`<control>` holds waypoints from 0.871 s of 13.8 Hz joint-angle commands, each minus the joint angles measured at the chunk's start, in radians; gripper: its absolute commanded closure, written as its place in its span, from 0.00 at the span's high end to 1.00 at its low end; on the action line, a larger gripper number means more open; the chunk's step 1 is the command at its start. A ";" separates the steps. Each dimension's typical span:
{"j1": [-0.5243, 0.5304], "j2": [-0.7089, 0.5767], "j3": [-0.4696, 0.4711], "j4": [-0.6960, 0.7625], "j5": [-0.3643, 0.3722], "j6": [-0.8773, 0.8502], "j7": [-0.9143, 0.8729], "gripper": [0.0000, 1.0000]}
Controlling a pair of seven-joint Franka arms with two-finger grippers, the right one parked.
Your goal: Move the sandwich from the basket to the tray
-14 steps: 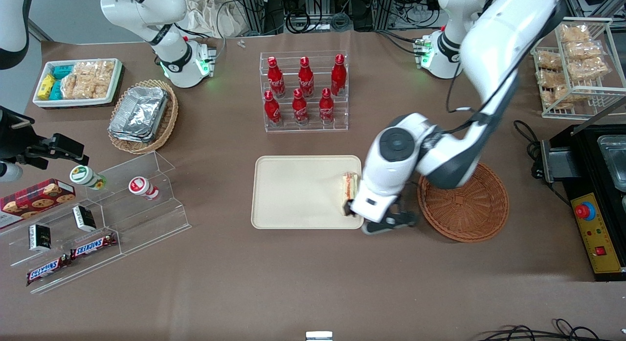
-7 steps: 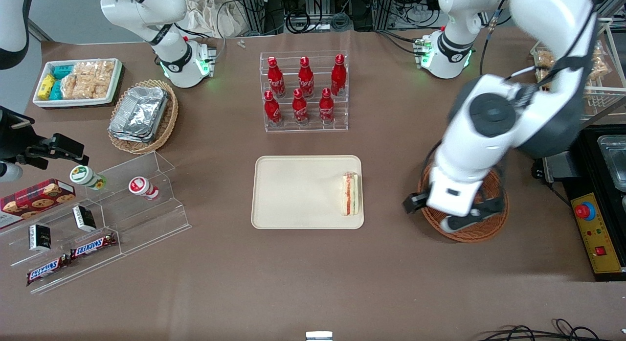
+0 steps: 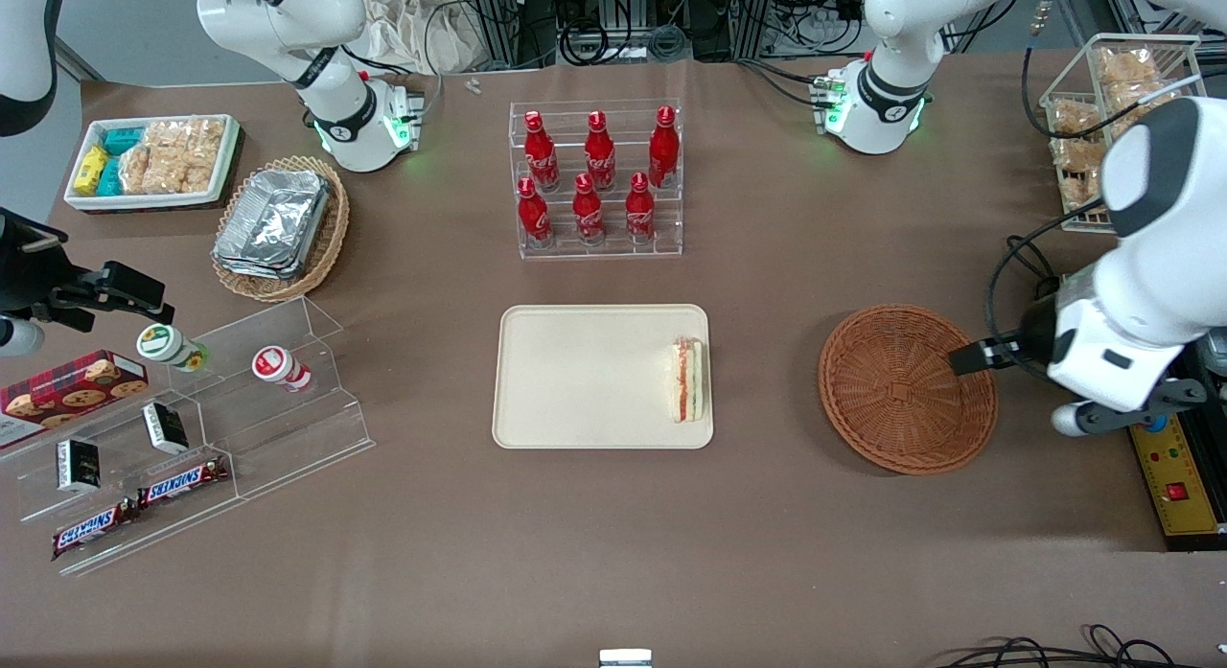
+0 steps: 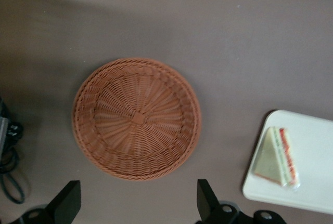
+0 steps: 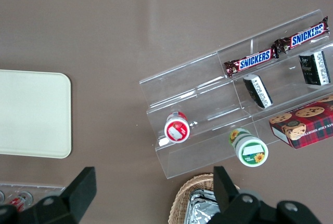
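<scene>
While the sandwich [image 3: 687,380] lies on the tray [image 3: 575,380], at the tray's edge toward the working arm's end of the tabletop [image 3: 613,534], the hand [image 3: 1016,385] hangs in the air just past the rim of the basket [image 3: 907,390] on the side away from the tray, its two fingers [image 4: 206,196] spread wide with nothing between them. In the left wrist view the sandwich [image 4: 277,156] shows as a wrapped wedge with its orange-red and green layers along one edge, resting flat inside a rounded corner of the tray [image 4: 312,182], and the basket [image 4: 136,119] sits apart from the tray with bare brown cloth between them; its woven bowl holds nothing. The basket and tray stand side by side, about equally near the front camera. Farther from that camera than the tray, a clear rack [image 3: 596,179] holds six red bottles [image 3: 587,208] upright in two rows. Toward the parked arm's end, a paler wicker basket [image 3: 326,237] carries foil containers [image 3: 273,222], and a stepped clear stand [image 3: 240,428] bears Snickers bars [image 3: 182,483] and small cups [image 3: 280,368].
</scene>
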 commanded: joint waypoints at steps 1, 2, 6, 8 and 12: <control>0.031 -0.130 0.026 -0.132 -0.050 -0.008 0.155 1.00; 0.006 -0.179 0.084 -0.177 -0.080 -0.002 0.212 1.00; -0.259 -0.342 0.415 -0.327 -0.165 0.012 0.378 1.00; -0.263 -0.403 0.416 -0.431 -0.163 0.078 0.381 1.00; -0.266 -0.362 0.414 -0.415 -0.162 0.160 0.385 1.00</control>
